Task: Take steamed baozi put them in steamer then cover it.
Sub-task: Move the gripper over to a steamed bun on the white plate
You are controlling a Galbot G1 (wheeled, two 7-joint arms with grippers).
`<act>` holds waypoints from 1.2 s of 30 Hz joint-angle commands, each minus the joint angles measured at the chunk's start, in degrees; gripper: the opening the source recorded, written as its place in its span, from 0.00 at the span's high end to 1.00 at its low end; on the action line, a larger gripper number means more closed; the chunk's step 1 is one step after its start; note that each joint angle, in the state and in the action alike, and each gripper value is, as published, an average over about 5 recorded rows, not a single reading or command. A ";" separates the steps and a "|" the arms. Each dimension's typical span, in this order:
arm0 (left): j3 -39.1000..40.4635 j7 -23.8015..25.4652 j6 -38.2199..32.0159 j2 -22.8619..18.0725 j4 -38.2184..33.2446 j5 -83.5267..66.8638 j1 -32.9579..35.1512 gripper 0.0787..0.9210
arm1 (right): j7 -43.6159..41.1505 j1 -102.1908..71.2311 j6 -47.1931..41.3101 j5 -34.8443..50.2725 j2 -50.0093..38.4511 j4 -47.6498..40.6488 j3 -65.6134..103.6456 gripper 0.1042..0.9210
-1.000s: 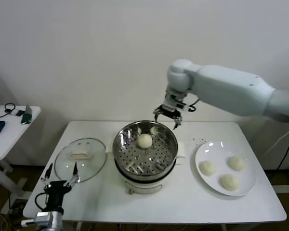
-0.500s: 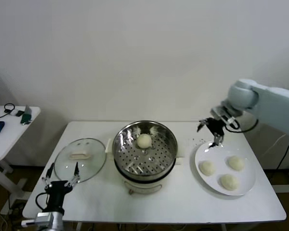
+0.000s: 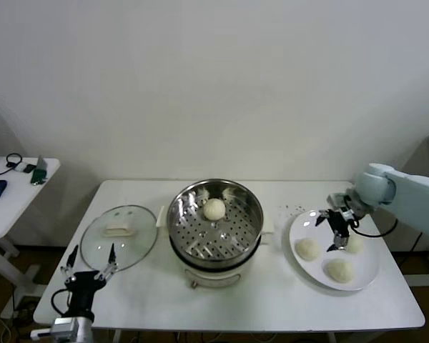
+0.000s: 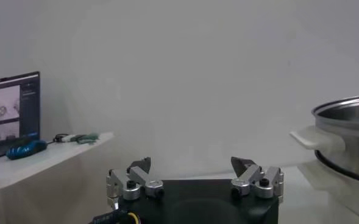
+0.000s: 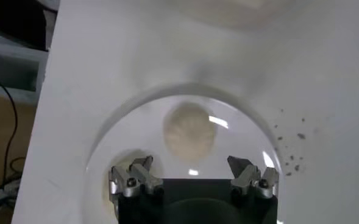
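The steamer (image 3: 200,243) stands mid-table with one baozi (image 3: 214,209) on its perforated tray. Three more baozi (image 3: 307,249) (image 3: 339,269) (image 3: 354,244) lie on a white plate (image 3: 368,275) at the right. My right gripper (image 3: 335,232) is open and empty, low over the plate among these buns. In the right wrist view one baozi (image 5: 189,129) lies on the plate (image 5: 136,128) just ahead of the open right gripper (image 5: 191,164). The cover (image 3: 119,236) lies flat on the table left of the steamer. My left gripper (image 3: 90,263) is open and parked at the table's front left.
A small side table (image 3: 7,196) with cables and a blue mouse stands at the far left. The left wrist view shows the open left gripper (image 4: 191,163), the steamer's rim and handle (image 4: 344,131), and a laptop (image 4: 11,112) on the side table.
My right arm has swung from behind the steamer over to the right and come down low over the plate. The left arm and the cover have not moved.
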 commanded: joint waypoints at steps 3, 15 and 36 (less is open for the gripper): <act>0.05 0.04 0.23 0.02 0.29 0.17 -0.15 0.12 | 0.93 -8.95 -1.17 -0.88 3.60 -6.25 4.97 0.12; 0.12 -0.10 0.58 -0.18 0.82 0.92 -0.71 0.12 | 0.35 -11.46 0.62 -0.21 9.46 -12.67 8.18 0.12; 0.09 -0.17 0.77 -0.13 0.76 0.93 -0.93 0.12 | -3.45 -11.12 2.36 -0.61 9.89 -14.94 9.21 0.27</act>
